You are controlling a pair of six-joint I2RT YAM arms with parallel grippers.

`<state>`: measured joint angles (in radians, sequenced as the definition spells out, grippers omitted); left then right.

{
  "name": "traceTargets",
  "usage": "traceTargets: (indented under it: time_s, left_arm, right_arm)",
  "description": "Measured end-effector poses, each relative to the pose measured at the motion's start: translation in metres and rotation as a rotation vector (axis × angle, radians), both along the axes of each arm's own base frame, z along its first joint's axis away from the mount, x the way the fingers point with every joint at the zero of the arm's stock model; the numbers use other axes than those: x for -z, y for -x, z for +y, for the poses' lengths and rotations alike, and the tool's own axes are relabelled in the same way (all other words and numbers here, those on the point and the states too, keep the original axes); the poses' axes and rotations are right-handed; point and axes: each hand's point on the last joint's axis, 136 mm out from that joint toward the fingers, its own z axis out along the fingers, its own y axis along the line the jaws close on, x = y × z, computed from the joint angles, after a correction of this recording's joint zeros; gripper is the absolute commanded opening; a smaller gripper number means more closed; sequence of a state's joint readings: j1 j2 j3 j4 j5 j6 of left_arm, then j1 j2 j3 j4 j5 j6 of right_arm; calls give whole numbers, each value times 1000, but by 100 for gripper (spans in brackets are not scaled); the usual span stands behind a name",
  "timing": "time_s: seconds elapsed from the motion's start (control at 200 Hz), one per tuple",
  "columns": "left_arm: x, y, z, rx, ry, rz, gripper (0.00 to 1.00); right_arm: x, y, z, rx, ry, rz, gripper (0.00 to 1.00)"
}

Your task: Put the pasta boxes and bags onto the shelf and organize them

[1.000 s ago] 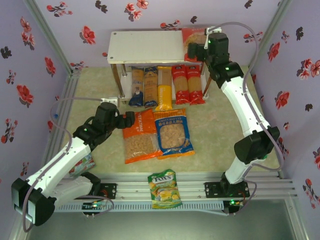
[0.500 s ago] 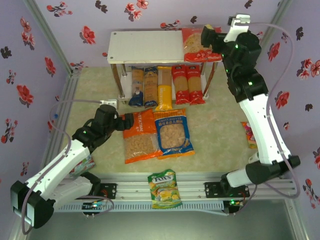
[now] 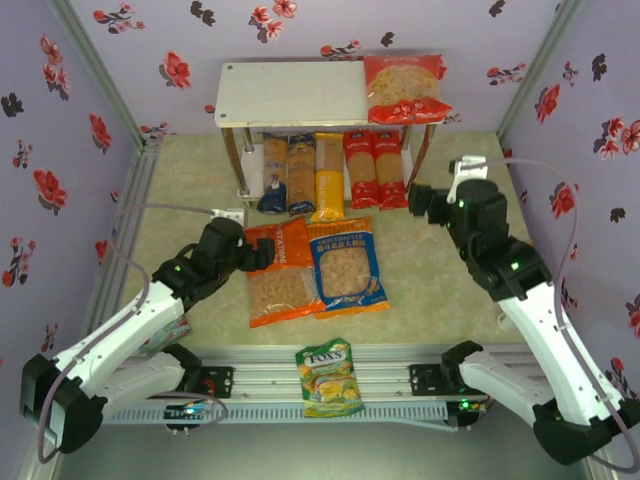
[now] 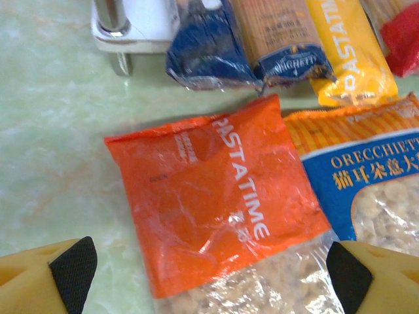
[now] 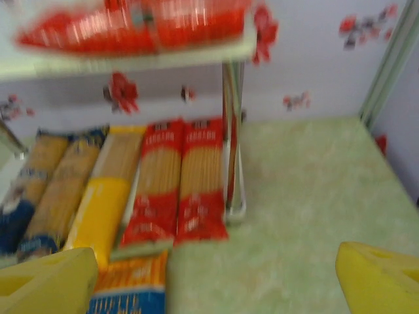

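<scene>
Lilac wallpaper with red and black flowers encloses a pale green marbled counter (image 3: 430, 280).

Shelf (image 3: 290, 95): stands at the far edge, two white boards on shiny posts. Red bag (image 3: 403, 88) lies flat at the right end of the top board; the rest of that board is bare.

Lower tier, left to right, five long packs side by side, with their near ends sticking out past the board:
- two brown boxes (image 3: 275, 170) with dark blue ends
- yellow box (image 3: 328, 180), whose near end reaches the top edge of the blue-and-orange bag
- two red boxes (image 3: 361, 170), next to the front right post

Counter in front of the shelf: orange bag (image 3: 285, 285) and blue-and-orange bag (image 3: 345, 270) lie flat side by side with their edges meeting. Clear windows show pale short pasta.

Left tool (image 4: 209, 261): fingers spread wide and holding nothing. It sits over the upper left part of the orange bag, which the wrist view shows lying between the two black pads (image 4: 73, 269). Contact with the bag cannot be judged.

Right tool (image 5: 216, 275): yellow fingers wide apart with nothing between them. It is high over the counter to the right of the shelf, facing the red boxes. The wrist view is blurred.

A green-yellow candy bag (image 3: 328, 378) rests on the rail at the near edge, between the arm bases.
</scene>
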<state>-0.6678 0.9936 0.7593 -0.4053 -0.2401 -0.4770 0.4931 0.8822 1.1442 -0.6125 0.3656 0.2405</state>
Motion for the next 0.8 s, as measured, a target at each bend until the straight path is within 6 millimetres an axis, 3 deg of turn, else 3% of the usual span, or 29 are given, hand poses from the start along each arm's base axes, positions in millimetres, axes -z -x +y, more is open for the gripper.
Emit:
traceTargets:
  time_s: [0.3,0.41,0.505,0.645,0.8]
  left_arm:
    - [54,33,-20,-11,-72,131,93]
    - [78,45,-16,-61,-86,170,95]
    - [91,48,-15,-104,-94,190,98]
    - [100,42,-17,-156,-107,189,100]
    - [94,29,-25,-183,-113,163,100]
  right_arm:
    - [131,45,41,-106,4,339,93]
    - [164,49,48,-107,-1,424,93]
    - [174,47,57,-114,-18,450,93]
    - [172,41,69,-135,-57,435,93]
    - [168,38,74,-147,-77,415,94]
